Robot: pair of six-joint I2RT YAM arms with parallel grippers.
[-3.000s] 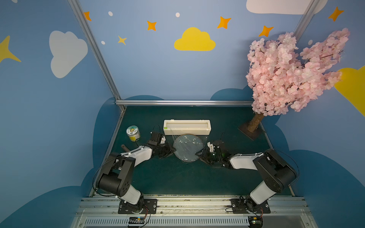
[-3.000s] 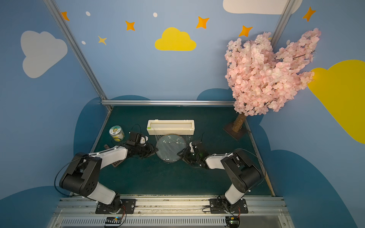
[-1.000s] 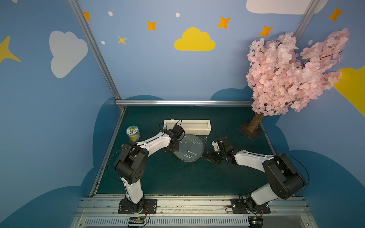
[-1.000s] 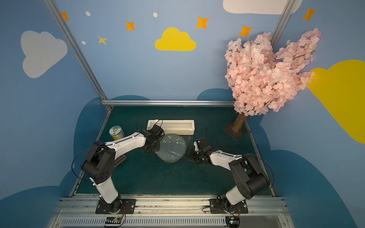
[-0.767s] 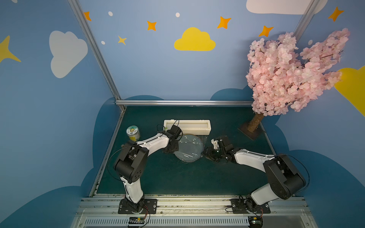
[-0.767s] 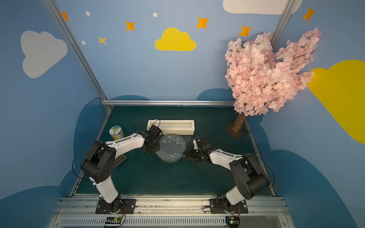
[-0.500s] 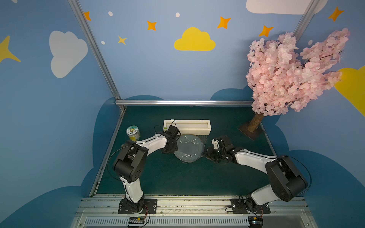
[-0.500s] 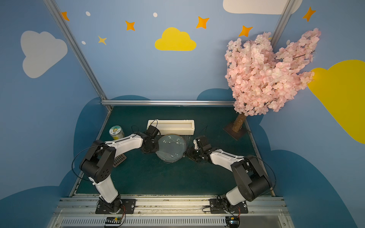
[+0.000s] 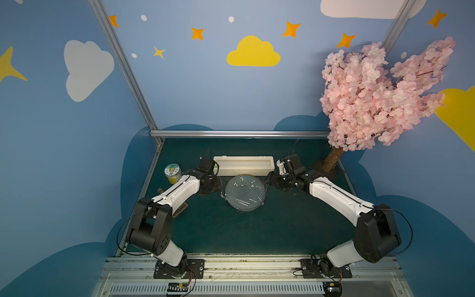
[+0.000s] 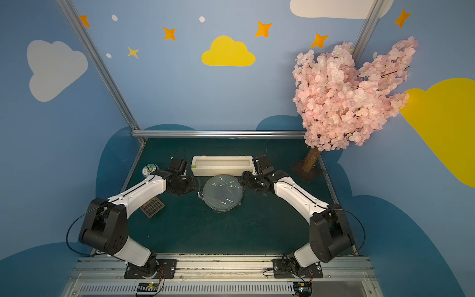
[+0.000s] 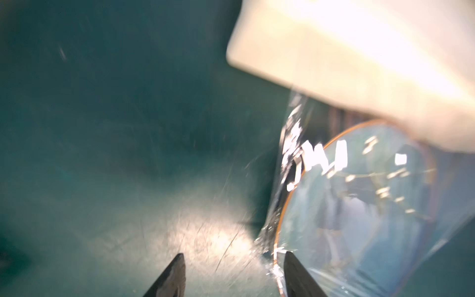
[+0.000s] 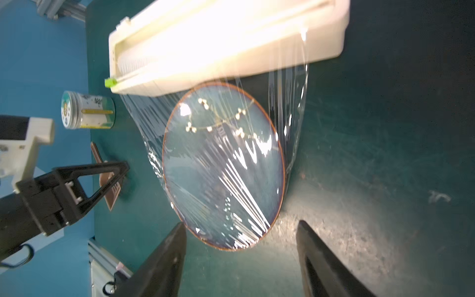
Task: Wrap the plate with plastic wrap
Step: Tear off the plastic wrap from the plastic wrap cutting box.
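- Top views both show the jar (image 9: 172, 173) at the far left, near the table's (image 9: 231, 231) edge and outside my left arm.
- My left gripper (image 11: 232, 270) has its jaws parted with only bare table between them. One fingertip is just beside the plate (image 11: 359, 205).
- The plate lies flat mid-table, between my two grippers.
- The plastic wrap (image 12: 231, 180) stretches over the plate from the dispenser box (image 9: 243, 165) just behind it.
- My right gripper (image 12: 240, 226) stands wide and grips nothing, with the plate's edge just ahead.
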